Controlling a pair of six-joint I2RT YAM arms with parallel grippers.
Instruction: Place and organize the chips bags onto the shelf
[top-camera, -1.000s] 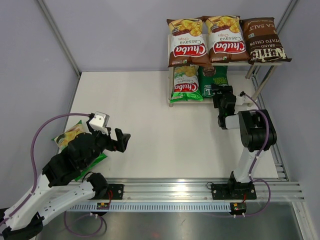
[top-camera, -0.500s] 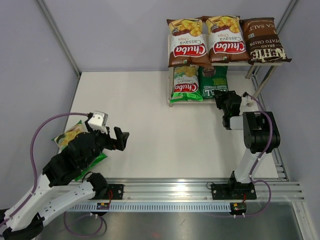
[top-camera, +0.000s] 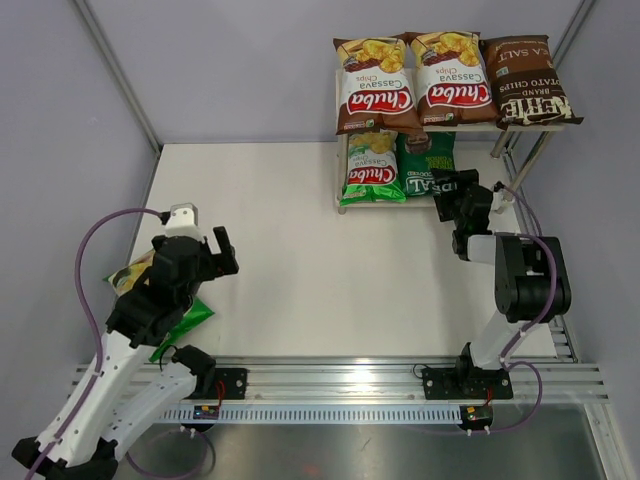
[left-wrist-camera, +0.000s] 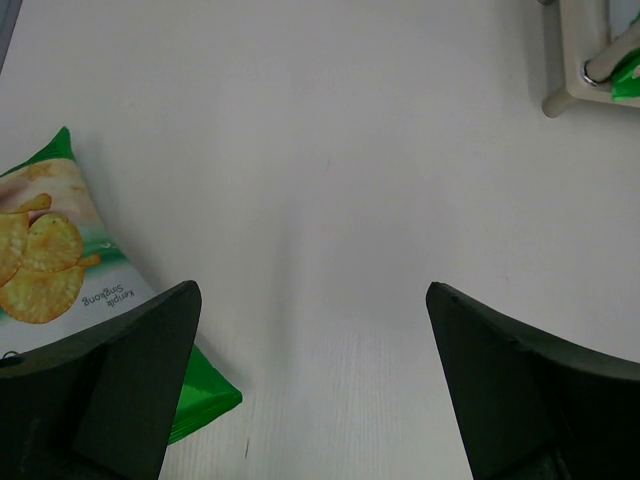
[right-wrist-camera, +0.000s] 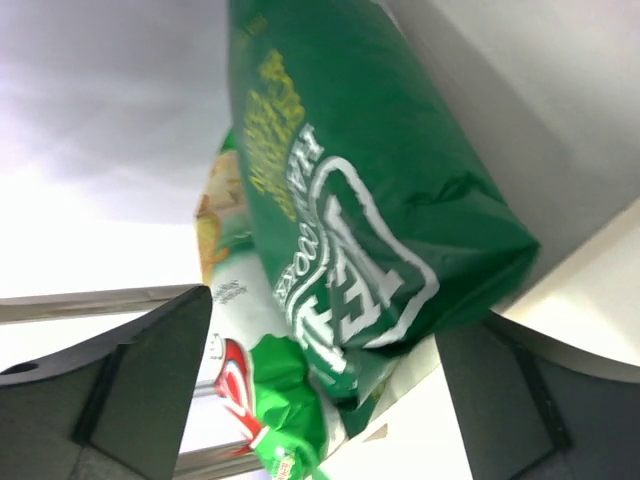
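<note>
Looking at your right tool (top-camera: 462, 200), you see its fingers spread wide at the front of the shelf (top-camera: 527, 163). The dark-green bag (top-camera: 428, 160) lies on the lower board. In the right wrist view its near end sits between the two fingers, with a clear gap on one side, so the tool is not pinching it. The bag lies tilted, its white lettering turned towards the tool. Just beside it, on the same lower board, lies the shelved light-green bag (top-camera: 372, 170), and the two touch along their long edges.

On the upper board you have three bags in a row: two brown bags (top-camera: 375, 85), side by side, and the dark-brown bag (top-camera: 528, 80) at the right end, overhanging the board's edge.

Your left tool (top-camera: 215, 262) hangs above the tabletop (top-camera: 320, 260), well apart from the shelf, its fingers spread wide and nothing between them. The loose light-green bag (top-camera: 135, 272) lies flat on the tabletop at the near left, partly under the left arm. In the left wrist view it sits to the left of the tool, one corner reaching under and past the left finger, showing in the gap but far below it.
</note>
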